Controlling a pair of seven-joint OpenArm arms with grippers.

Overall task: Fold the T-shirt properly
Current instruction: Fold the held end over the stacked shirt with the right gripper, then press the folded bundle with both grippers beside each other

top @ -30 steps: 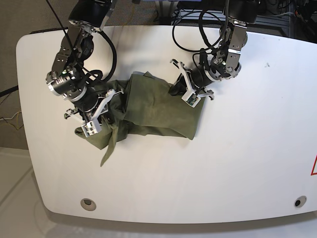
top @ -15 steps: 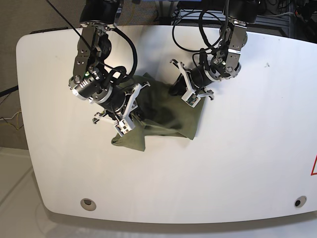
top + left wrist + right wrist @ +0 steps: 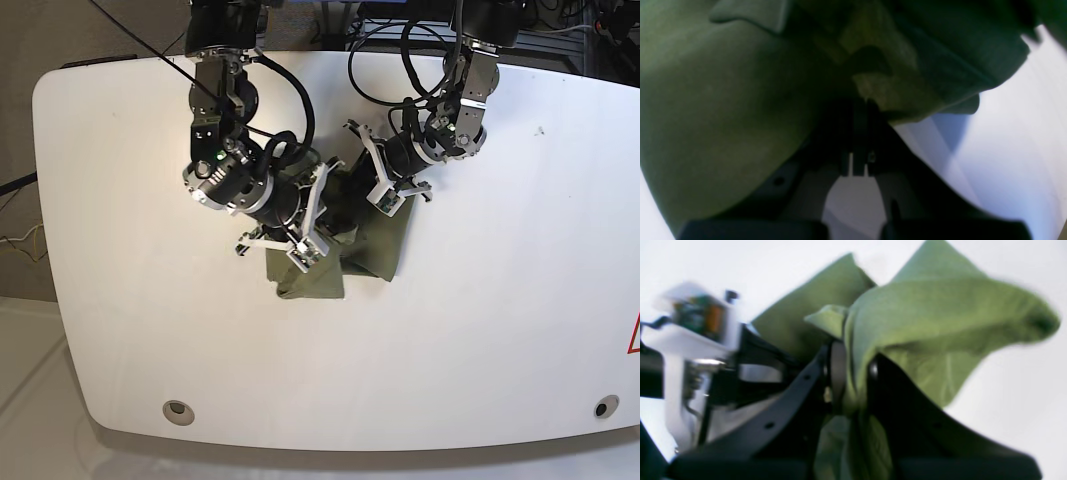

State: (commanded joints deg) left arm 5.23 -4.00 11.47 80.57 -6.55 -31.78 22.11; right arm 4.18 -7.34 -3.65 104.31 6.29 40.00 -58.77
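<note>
T-shirt bunched, no clear long axis, right claw pinching it, left claw clamping its edge

White table with rounded corners filling the frame, bunched green T-shirt lying at upper centre, round inset at lower left

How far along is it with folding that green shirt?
Partway. The T-shirt is already bunched into a compact bundle on the white table. In hand: the right claw grips a fold of cloth over the bundle, and the left claw pinches the other edge. Left: laying that fold flat and letting go.
</note>
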